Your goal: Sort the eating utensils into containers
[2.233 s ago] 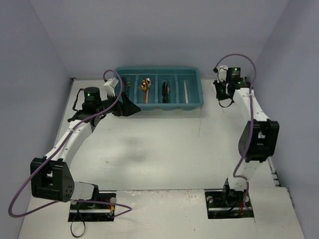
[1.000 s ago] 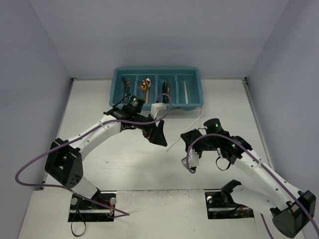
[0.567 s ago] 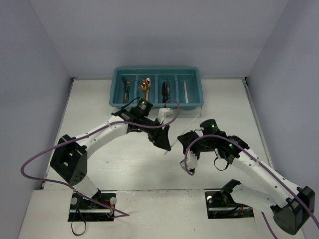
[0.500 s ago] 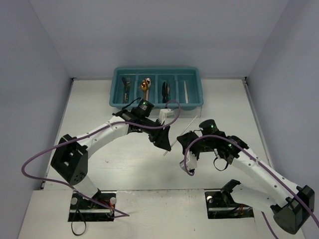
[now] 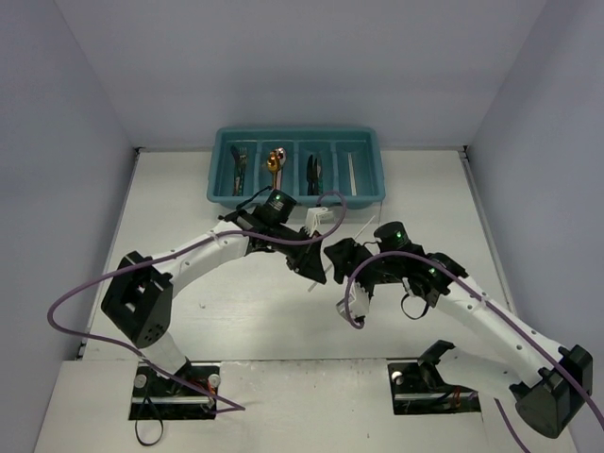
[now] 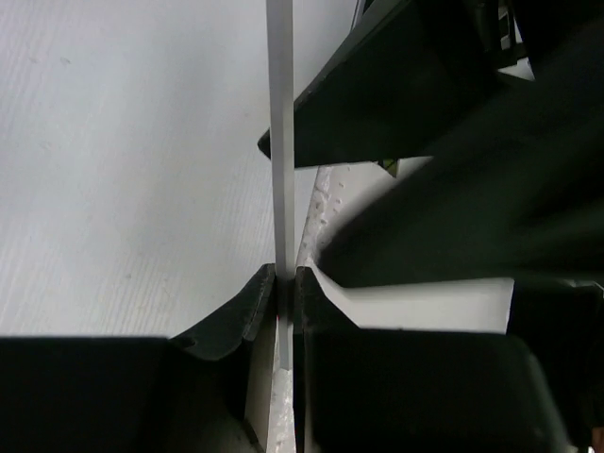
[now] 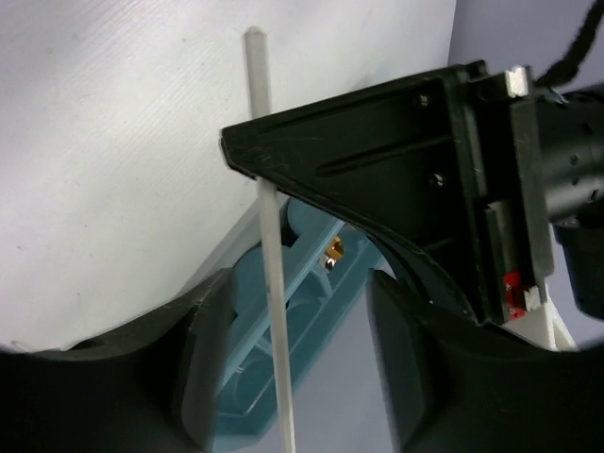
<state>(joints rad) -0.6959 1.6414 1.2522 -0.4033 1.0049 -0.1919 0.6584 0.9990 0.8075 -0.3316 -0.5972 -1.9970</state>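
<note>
A thin pale chopstick (image 6: pixel 279 142) hangs above the table between both grippers. My left gripper (image 6: pixel 285 278) is shut on it, the stick pinched between its two black fingers. My right gripper (image 7: pixel 297 283) stands open around the same chopstick (image 7: pixel 269 245), fingers clear of it on either side. In the top view the left gripper (image 5: pixel 317 267) and right gripper (image 5: pixel 338 253) meet tip to tip at mid-table. The teal tray (image 5: pixel 376 165) at the back holds forks (image 5: pixel 238 156), a gold spoon (image 5: pixel 274 160), black knives (image 5: pixel 314 170) and a pale stick (image 5: pixel 351 175) in separate compartments.
Purple cables loop off both arms over the white table (image 5: pixel 170 208). Grey walls close in the left, right and back. Both arm bases sit at the near edge. The tray's teal wall (image 7: pixel 245 377) shows behind the right fingers.
The left gripper has closed on the chopstick while the right gripper, which was holding it, has opened. Both grippers have drawn closer together.
</note>
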